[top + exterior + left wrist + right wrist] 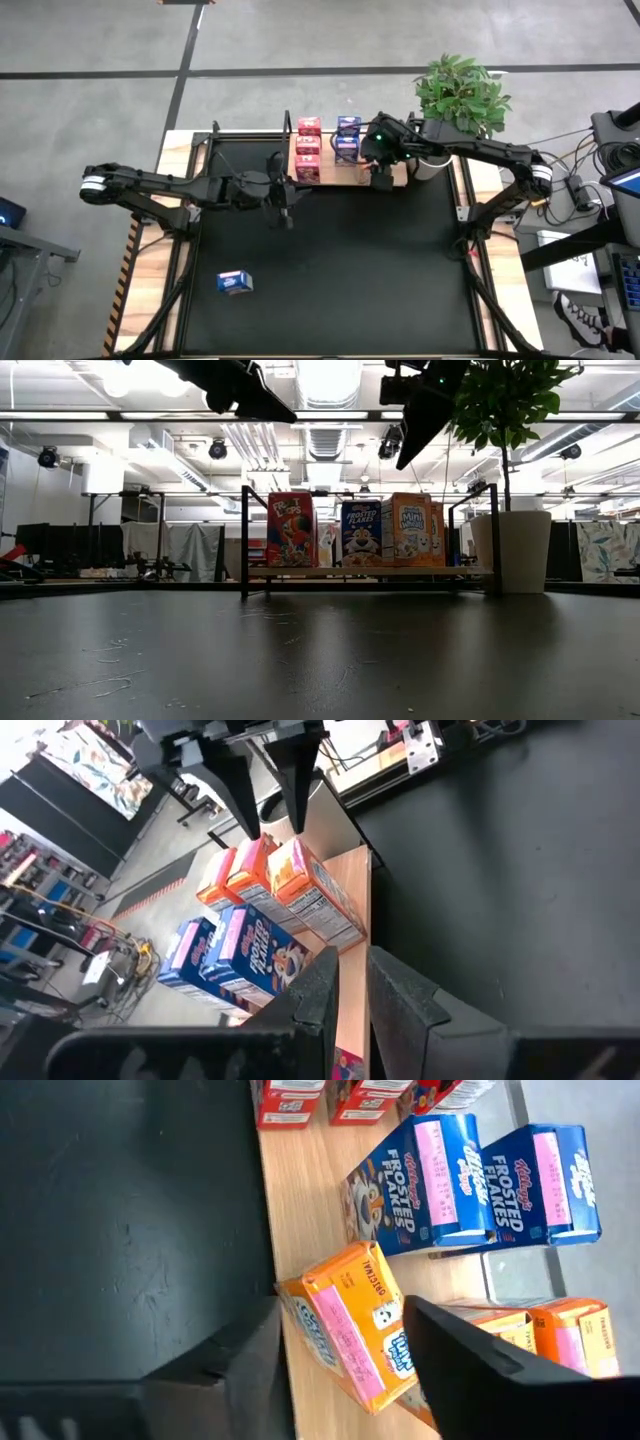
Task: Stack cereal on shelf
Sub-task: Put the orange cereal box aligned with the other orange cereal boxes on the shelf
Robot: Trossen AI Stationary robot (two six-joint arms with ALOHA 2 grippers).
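Observation:
The shelf [330, 172] is a light-wood board in a black frame at the table's far edge. Red cereal boxes [308, 146], blue ones [347, 139] and orange ones [285, 880] stand on it in rows. One more blue box [235, 283] lies flat on the black table, near left. My right gripper [340, 1315] hangs open above the orange box [350, 1335] nearest the shelf's front edge; its fingers flank the box without touching, and in the low view it [420, 420] is well above the boxes. My left gripper [283, 205] is shut, in the air just in front of the shelf's left part.
A potted plant [460, 95] in a white pot [522, 550] stands just right of the shelf. The shelf's black frame posts [244, 540] rise at its ends. Bare black tabletop [350, 270] spreads in front of the shelf.

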